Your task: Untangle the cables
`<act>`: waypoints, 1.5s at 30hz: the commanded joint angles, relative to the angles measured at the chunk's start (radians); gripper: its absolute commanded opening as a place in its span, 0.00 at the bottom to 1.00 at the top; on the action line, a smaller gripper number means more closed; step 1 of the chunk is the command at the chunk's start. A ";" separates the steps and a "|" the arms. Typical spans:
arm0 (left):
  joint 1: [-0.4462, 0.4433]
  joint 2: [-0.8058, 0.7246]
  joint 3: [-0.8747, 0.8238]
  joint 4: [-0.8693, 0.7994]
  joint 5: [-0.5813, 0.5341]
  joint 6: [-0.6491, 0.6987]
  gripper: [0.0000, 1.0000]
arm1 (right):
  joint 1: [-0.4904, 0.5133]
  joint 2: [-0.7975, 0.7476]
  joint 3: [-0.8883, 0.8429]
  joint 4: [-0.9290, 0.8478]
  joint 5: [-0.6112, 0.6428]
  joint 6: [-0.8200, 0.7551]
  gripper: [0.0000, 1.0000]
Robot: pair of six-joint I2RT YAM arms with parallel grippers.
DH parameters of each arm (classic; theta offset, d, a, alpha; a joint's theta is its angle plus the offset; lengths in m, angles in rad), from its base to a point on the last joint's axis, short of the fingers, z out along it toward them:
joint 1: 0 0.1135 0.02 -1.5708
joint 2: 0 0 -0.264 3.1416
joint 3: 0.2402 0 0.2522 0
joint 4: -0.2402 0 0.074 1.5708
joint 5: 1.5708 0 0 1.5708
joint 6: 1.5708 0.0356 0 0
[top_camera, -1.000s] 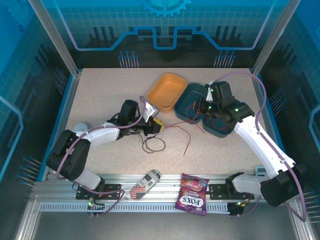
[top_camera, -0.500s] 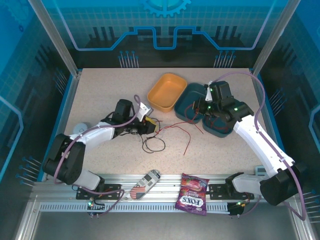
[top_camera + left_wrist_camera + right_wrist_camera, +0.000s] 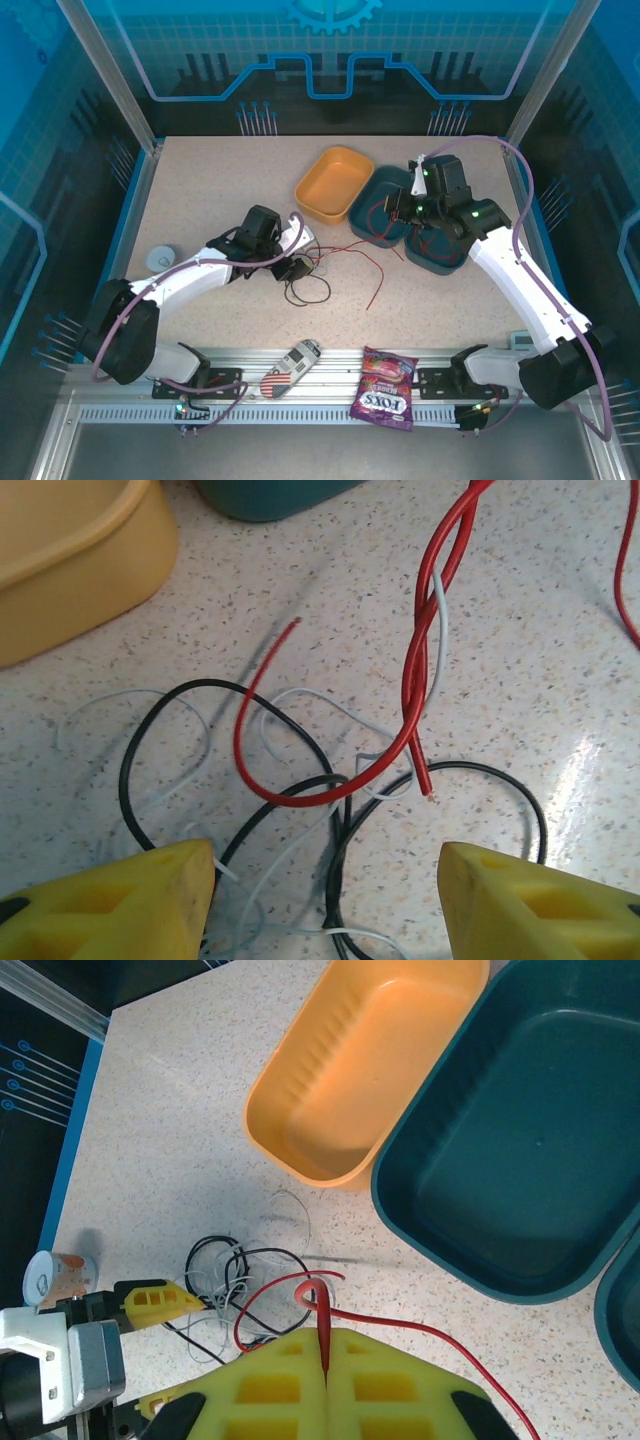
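Note:
The cables lie tangled on the table in front of the orange tub. In the left wrist view, a red cable twists with a white cable above loops of black cable. My left gripper hangs open just over the tangle, one yellow finger on each side, nothing between them. My right gripper is shut on the red cable, holding it up over the teal tub's near edge. The red cable runs from there down to the tangle.
An orange tub and two teal tubs stand at the back right. A small can sits at the left edge. A candy bag and a flag-printed item lie on the front rail.
My left gripper has opened and moved slightly left and nearer, down onto the tangle. My right gripper has shifted a little back, still shut on the red cable.

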 commanded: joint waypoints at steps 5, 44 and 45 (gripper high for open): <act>0.001 0.050 0.028 0.044 0.002 0.123 0.61 | -0.015 0.002 0.010 0.018 -0.037 -0.002 0.00; -0.094 0.341 0.270 -0.083 0.108 0.158 0.39 | -0.017 0.019 0.004 0.042 -0.080 0.011 0.00; -0.096 0.352 0.283 -0.095 0.103 0.160 0.38 | -0.017 0.018 0.008 0.042 -0.083 0.011 0.00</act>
